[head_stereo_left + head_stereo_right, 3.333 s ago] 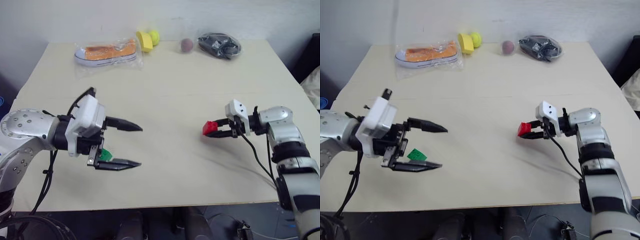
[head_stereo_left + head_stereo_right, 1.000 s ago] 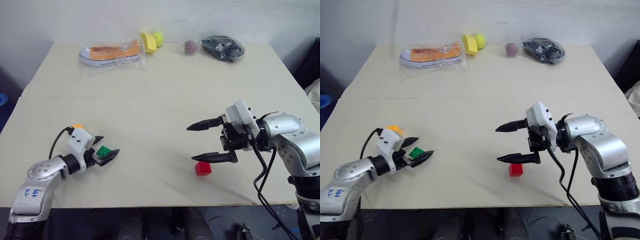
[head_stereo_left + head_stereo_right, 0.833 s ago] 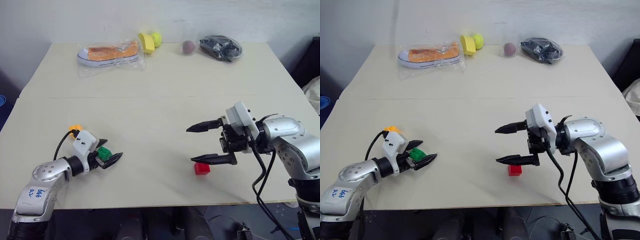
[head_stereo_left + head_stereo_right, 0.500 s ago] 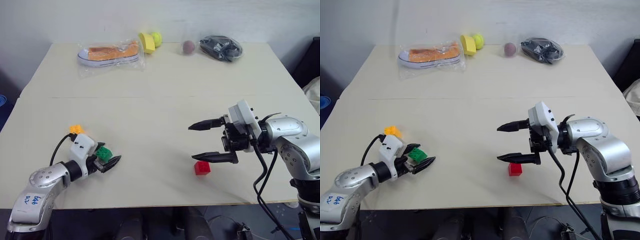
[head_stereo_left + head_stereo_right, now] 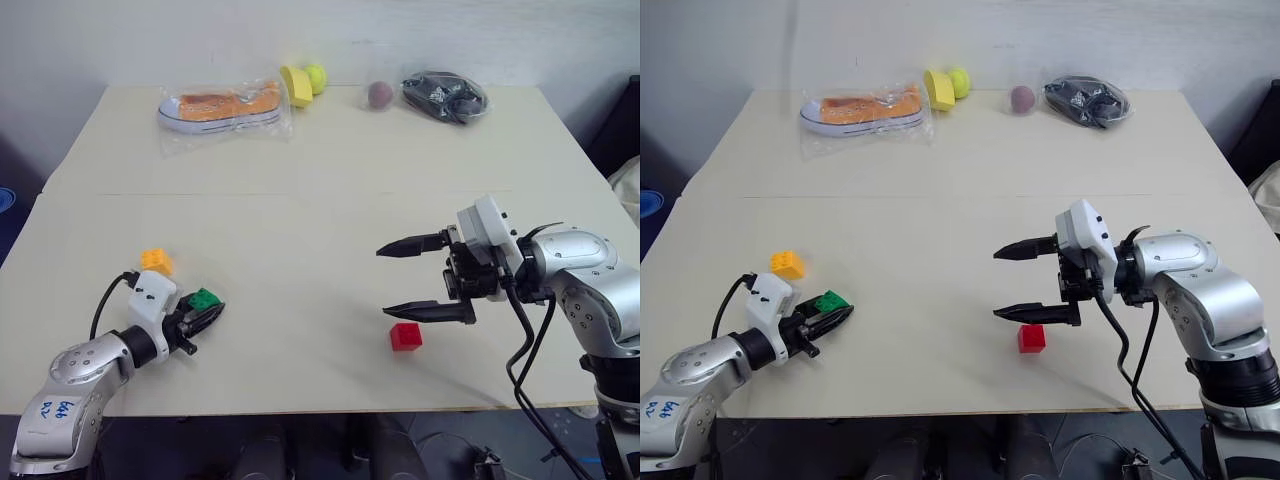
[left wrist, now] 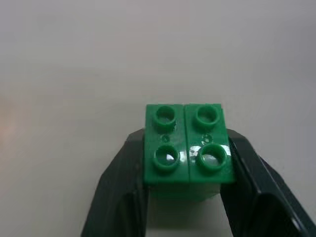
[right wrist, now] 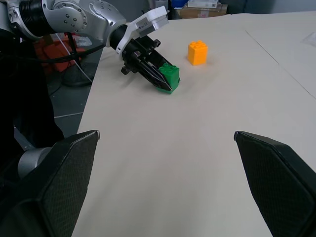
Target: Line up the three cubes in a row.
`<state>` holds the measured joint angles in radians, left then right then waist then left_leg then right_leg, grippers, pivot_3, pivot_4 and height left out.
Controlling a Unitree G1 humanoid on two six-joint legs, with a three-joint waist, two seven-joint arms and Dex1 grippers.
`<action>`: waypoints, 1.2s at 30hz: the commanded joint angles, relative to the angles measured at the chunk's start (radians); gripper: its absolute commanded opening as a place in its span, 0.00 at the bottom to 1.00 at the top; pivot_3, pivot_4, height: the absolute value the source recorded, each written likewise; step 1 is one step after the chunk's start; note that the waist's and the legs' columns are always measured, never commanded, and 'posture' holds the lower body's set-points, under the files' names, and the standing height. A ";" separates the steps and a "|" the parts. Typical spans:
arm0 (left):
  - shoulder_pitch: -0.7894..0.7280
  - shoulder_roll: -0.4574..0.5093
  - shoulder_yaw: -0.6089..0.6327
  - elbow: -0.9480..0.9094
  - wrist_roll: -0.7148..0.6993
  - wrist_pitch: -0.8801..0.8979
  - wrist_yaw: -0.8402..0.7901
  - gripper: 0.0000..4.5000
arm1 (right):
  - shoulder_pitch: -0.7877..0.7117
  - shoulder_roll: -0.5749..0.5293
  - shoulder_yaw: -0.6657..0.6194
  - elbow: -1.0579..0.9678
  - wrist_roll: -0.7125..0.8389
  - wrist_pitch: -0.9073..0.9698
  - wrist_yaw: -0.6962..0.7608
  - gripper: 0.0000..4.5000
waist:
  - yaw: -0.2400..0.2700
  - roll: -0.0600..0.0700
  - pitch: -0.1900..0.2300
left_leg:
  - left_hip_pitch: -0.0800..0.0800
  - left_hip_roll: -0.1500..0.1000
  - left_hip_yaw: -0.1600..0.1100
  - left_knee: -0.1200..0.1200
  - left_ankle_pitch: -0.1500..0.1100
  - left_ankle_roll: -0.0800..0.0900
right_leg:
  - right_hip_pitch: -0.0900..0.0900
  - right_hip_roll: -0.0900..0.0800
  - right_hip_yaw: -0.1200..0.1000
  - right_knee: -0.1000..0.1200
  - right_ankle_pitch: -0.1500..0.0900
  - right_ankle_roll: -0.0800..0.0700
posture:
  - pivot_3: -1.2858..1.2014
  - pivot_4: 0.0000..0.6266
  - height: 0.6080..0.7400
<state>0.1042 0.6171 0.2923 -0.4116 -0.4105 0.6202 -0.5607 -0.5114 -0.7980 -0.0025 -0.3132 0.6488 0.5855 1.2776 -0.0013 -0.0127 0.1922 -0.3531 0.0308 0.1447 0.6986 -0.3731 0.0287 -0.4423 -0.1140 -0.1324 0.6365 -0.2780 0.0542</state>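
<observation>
Near left, the left gripper (image 5: 205,312) clamps the green cube (image 6: 187,148); its wrist view shows both fingers pressing its sides, seemingly on the table (image 5: 320,180). Right, the right gripper (image 5: 415,278) gapes above the red cube (image 5: 405,336). Farther left sits the orange-yellow cube (image 5: 787,264).

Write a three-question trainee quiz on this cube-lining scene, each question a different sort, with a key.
1. True or false: the left gripper is shut on the green cube.
2. Which cube lies on the table just below the open right gripper? A) orange cube B) red cube C) green cube
3. Fill in: the cube lying free beside the left gripper is the ____ one.

Key
1. True.
2. B, the red cube.
3. Orange: the orange cube lies untouched.
</observation>
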 commanded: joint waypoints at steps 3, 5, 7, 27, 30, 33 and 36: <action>-0.053 0.040 -0.050 -0.028 -0.027 -0.047 -0.102 0.34 | 0.003 -0.031 -0.015 -0.017 -0.007 -0.030 0.023 1.00 | 0.002 0.000 0.000 | 0.000 0.000 0.000 0.000 0.000 0.000 | 0.000 0.000 0.000 0.000 0.000 0.000 | 0.52 0.24 1.00; -0.073 0.090 -0.109 -0.058 -0.037 -0.078 -0.206 0.34 | 0.018 -0.050 -0.020 -0.016 -0.017 -0.040 0.038 1.00 | 0.004 0.000 0.000 | 0.000 0.000 0.000 0.000 0.000 0.000 | 0.000 0.000 0.000 0.000 0.000 0.000 | 0.52 0.24 1.00; -0.121 0.145 -0.200 -0.057 -0.022 -0.099 -0.317 0.34 | 0.054 -0.087 -0.032 -0.016 -0.038 -0.066 0.062 1.00 | 0.003 0.000 0.000 | 0.000 0.000 0.000 0.000 0.000 0.000 | 0.000 0.000 0.000 0.000 0.000 0.000 | 0.52 0.24 1.00; -0.478 0.049 -0.637 0.208 0.227 -0.286 -0.518 0.34 | 0.438 -0.254 -0.206 -0.116 -0.107 -0.208 0.100 1.00 | 0.013 0.000 0.000 | 0.000 -0.001 0.001 0.001 0.001 0.001 | 0.001 0.002 0.000 0.000 0.000 0.000 | 0.52 0.24 1.00; -0.482 0.044 -0.634 0.219 0.236 -0.294 -0.517 0.34 | 0.434 -0.250 -0.198 -0.114 -0.107 -0.212 0.092 1.00 | 0.018 0.000 0.000 | 0.001 -0.001 0.001 0.001 0.001 0.001 | 0.001 0.002 0.000 0.000 0.000 0.001 | 0.52 0.24 1.00; -0.479 0.038 -0.627 0.226 0.241 -0.302 -0.508 0.34 | 0.417 -0.241 -0.186 -0.111 -0.107 -0.212 0.083 1.00 | 0.023 0.000 0.000 | 0.001 -0.001 0.001 0.002 0.001 0.001 | 0.001 0.002 0.000 0.000 0.000 0.001 | 0.52 0.24 1.00; -0.468 0.033 -0.615 0.219 0.234 -0.300 -0.499 0.50 | 0.405 -0.236 -0.176 -0.105 -0.103 -0.212 0.078 1.00 | 0.025 0.000 0.000 | 0.001 -0.001 0.000 0.002 0.001 0.001 | 0.002 0.001 0.000 0.000 0.000 0.001 | 0.52 0.24 1.00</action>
<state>-0.3747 0.6483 -0.3372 -0.1827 -0.1826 0.3253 -1.0682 -0.0984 -1.0331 -0.1651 -0.4003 0.5366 0.3903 1.3593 0.0233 -0.0128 0.1923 -0.3524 0.0302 0.1451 0.7005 -0.3721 0.0299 -0.4407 -0.1126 -0.1324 0.6366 -0.2777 0.0548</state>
